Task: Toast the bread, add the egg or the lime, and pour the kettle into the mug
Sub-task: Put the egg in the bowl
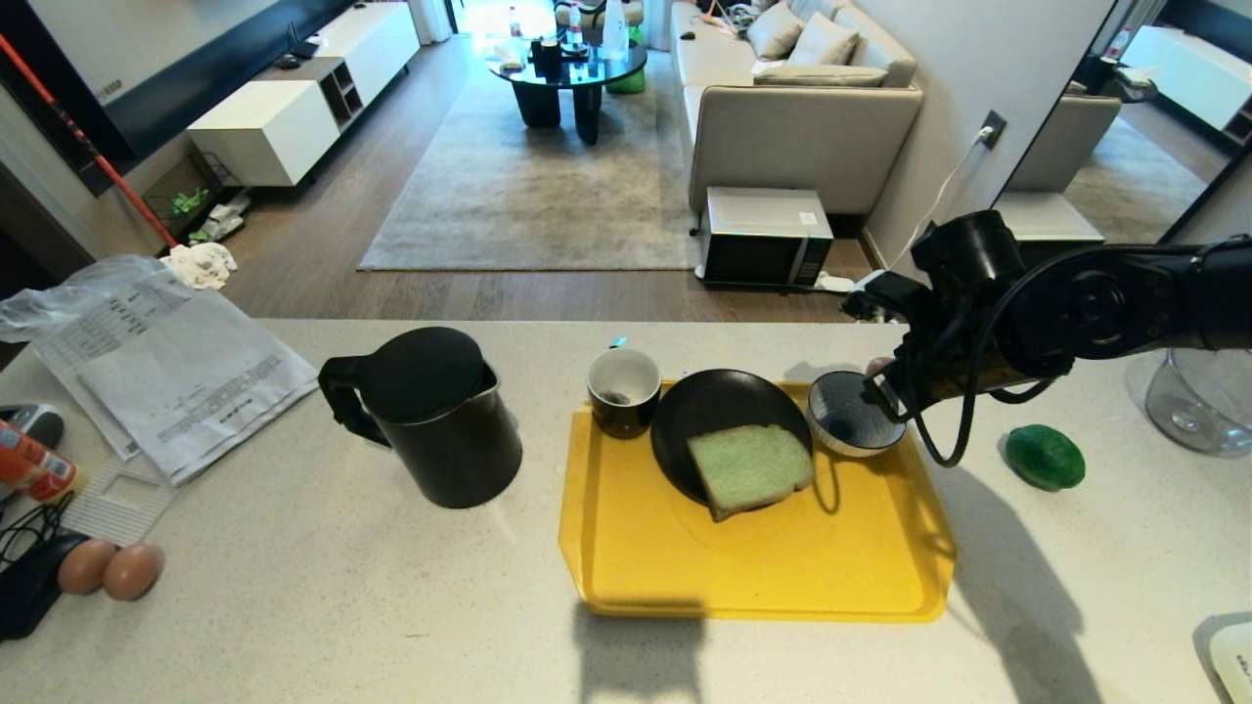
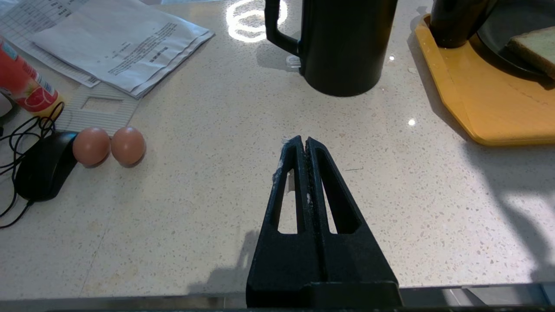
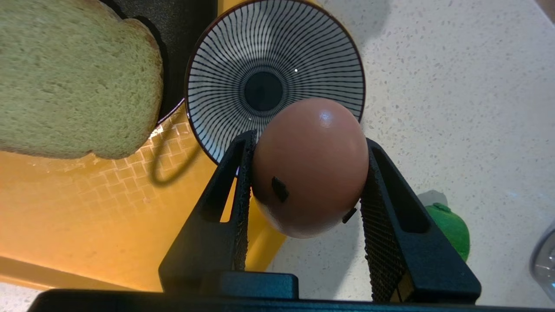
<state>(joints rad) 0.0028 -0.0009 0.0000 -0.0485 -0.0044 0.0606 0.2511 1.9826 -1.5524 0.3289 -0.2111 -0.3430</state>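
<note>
Item nearest your lens: the egg, clamped between the right gripper's two pads and held above the near rim of the striped bowl. Bowl sits on the yellow tray, just beside the black plate carrying the bread; mug on the plate's other side, kettle off the tray, lime on the counter. Step in hand, by your view — adding the egg. Next: centre it over the bowl, lower, release gently. Left gripper — pressed together, empty, parked above the counter.
</note>
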